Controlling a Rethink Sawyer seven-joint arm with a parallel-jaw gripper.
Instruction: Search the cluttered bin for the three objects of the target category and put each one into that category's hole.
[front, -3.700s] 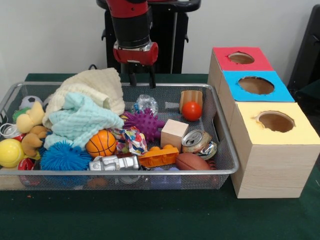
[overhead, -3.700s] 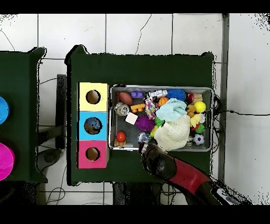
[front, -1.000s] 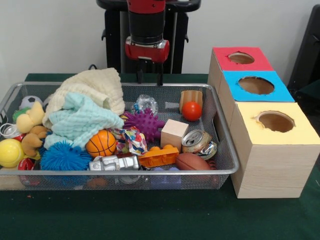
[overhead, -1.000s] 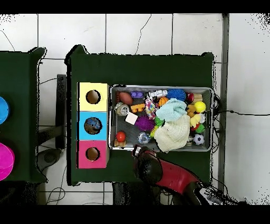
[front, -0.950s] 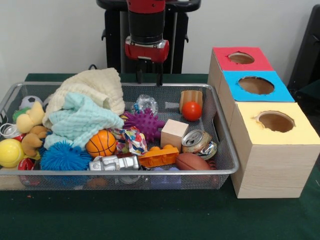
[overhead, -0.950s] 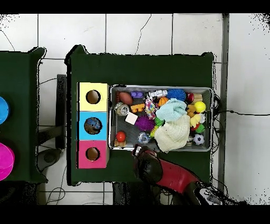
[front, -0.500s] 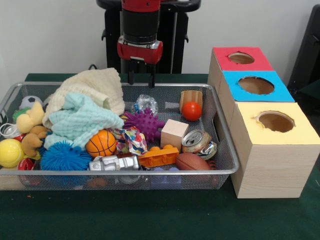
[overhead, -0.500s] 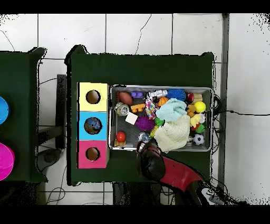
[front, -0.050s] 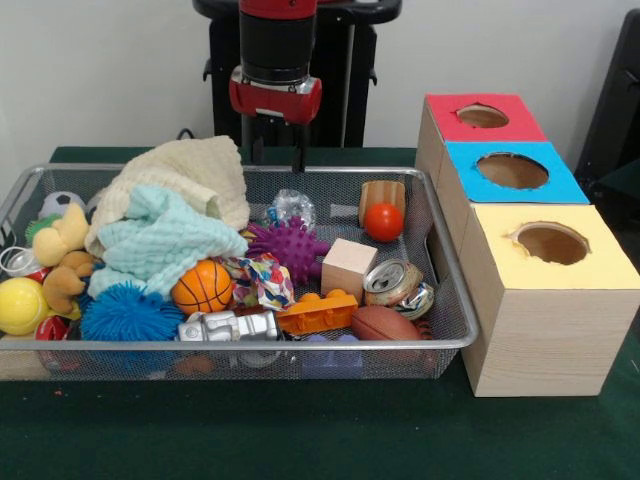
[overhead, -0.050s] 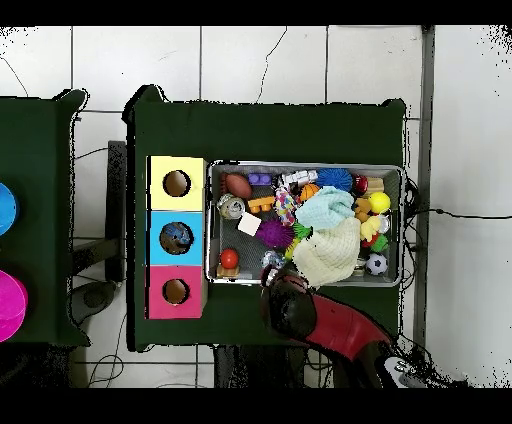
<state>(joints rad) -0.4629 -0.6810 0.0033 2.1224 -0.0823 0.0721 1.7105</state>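
Front view: the fingers (front, -0.050s: 274, 152) hang apart and empty above the bin's (front, -0.050s: 440, 300) far rim, with the clear crinkled ball (front, -0.050s: 291, 207) just below them.

Overhead view: the arm (overhead, -0.050s: 300, 312) covers the fingers beside the bin (overhead, -0.050s: 212, 225).

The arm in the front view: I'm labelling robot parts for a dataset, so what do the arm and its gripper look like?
The arm has a black cylindrical wrist segment beneath a red section. Under it sits a glossy red collar, then the gripper with two thin dark fingers pointing down. From overhead, the arm shows as red and black. No cables or markings are discernible on it.
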